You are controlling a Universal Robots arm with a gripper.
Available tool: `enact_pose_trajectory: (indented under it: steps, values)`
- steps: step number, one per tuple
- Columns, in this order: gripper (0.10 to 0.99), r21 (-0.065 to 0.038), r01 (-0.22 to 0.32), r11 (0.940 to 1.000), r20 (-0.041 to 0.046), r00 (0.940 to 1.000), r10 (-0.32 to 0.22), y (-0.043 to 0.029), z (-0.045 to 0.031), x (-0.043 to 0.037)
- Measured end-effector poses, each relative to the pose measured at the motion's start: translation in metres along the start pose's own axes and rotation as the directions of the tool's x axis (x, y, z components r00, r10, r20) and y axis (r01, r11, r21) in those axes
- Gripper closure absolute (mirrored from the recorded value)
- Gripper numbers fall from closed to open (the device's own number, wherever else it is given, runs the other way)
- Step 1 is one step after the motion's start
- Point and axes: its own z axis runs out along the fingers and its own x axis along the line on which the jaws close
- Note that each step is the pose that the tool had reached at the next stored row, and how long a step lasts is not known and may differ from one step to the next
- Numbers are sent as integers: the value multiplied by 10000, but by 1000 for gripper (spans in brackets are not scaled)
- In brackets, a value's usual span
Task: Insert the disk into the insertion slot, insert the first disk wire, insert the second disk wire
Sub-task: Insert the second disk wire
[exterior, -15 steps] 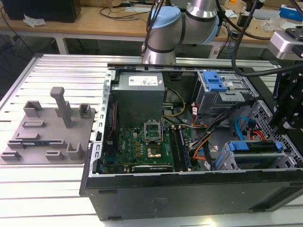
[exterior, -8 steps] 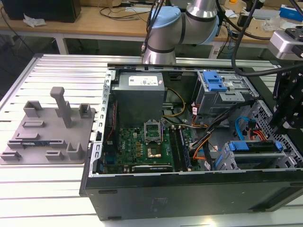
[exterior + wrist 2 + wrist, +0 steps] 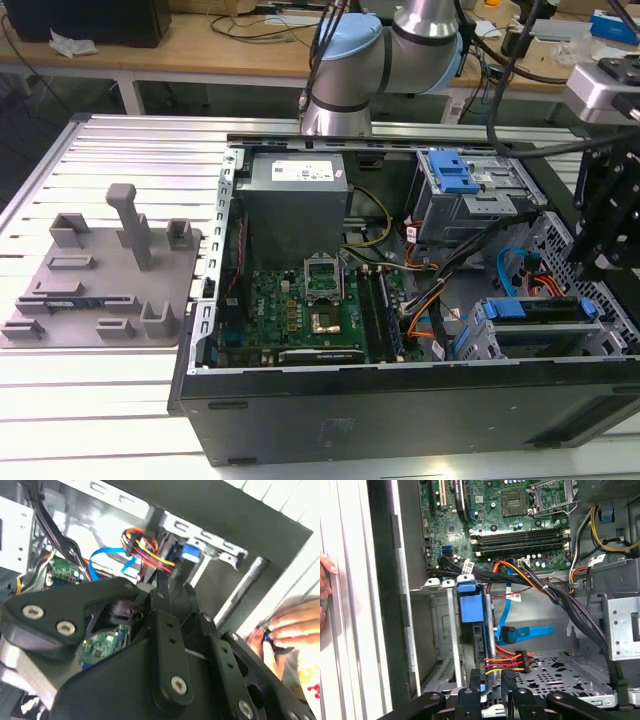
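The disk sits in its blue carrier inside the grey insertion slot, and the exterior view shows the disk low in the case on that view's right. My gripper is above the case's perforated end wall, clear of the disk. A bundle of orange, red, yellow and black wires with a black plug runs across just beyond the gripper. In the second wrist view that wire bundle fans out right at the gripper. A blue flat cable hangs loose beside the disk.
The open computer case holds a green motherboard, a grey power supply and a taller grey cage with a blue latch. Black cable bundles cross the case. A person's hand rests outside the case wall. A grey fixture plate lies on the table.
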Motion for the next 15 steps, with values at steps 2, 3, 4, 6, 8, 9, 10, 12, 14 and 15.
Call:
enact_pose_trajectory:
  steps: [2, 3, 4, 6, 8, 9, 10, 12, 14, 15]
  values:
    - [780, 15, 2, 10000, -191, 9998, -2, 10, -9, -113]
    - [780, 24, 0, 10000, -288, 9996, 0, 19, -9, -141]
    - [780, 26, 2, 10000, -320, 9995, -1, 35, -12, -146]
    - [780, 31, 3, 10000, -358, 9994, -1, 135, -13, -141]
    - [780, 56, 5, 10000, -614, 9981, -2, 244, -13, -188]
    - [780, 67, 5, 10000, -728, 9973, 0, 279, -8, -190]
    - [780, 71, 6, 10000, -781, 9969, -1, 296, -2, -191]
    - [780, 80, 7, 10000, -879, 9961, 0, 326, 13, -196]
    - [780, 84, 7, 10000, -914, 9958, 1, 340, 28, -203]
    - [780, 85, 8, 10000, -924, 9957, 0, 346, 34, -209]
